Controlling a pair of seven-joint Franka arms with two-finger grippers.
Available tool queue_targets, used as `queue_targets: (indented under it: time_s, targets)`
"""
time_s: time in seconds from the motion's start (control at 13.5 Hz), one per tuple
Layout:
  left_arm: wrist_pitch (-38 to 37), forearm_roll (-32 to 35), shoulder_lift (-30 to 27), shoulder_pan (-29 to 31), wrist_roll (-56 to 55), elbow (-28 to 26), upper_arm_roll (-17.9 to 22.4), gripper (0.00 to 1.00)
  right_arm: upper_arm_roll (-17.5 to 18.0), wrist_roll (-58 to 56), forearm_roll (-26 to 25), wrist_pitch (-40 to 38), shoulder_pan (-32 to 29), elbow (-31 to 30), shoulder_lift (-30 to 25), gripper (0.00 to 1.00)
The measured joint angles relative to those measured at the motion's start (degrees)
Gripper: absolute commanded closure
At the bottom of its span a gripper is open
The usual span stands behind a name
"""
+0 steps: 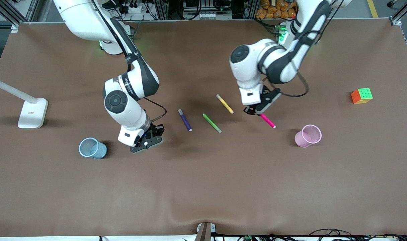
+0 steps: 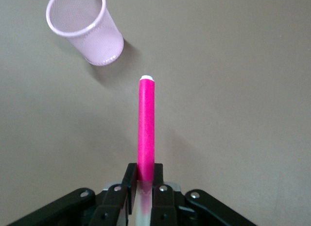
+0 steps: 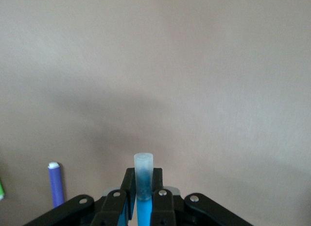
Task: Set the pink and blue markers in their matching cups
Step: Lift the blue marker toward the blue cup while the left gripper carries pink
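Pink marker: we hold the slim magenta-pink pen [image 2: 146, 129] by one end in the left gripper [image 2: 144, 180], clamped, above the mat near the pale pink mesh cup [image 1: 308, 135].
Blue marker: our right gripper [image 3: 142, 184] pinches the mid-blue pen [image 3: 143, 175] roughly level, beside the pale blue cup [image 1: 92, 148].
Pose: both wrists bent downward, ready to carry.

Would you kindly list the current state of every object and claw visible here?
Left claw: shut on the pink marker, in the air.
Right claw: shut on the blue marker.
Pink cup: upright, empty.
Blue cup: upright, nothing seen inside.
Purple pen: lying flat on the table.
Green pen: lying flat.
Yellow pen: lying flat.
Colour cube: resting on the table.
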Motion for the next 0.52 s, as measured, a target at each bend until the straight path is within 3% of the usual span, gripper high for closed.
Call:
queue_targets:
  time_s: [0.22,0.52]
  targets:
    - [-0.21,-7.21,-5.01,4.53,12.9,0.1,0.05,1.0,-0.31,-5.97,0.0,1.47,-2.09,2.88,-1.23,1.0]
    - [-5.43,-14.78,-7.94,8.24,24.3,3.51,0.12,1.0,-0.44,-16.53,0.01,6.48,-9.72,3.26,-3.31,1.0]
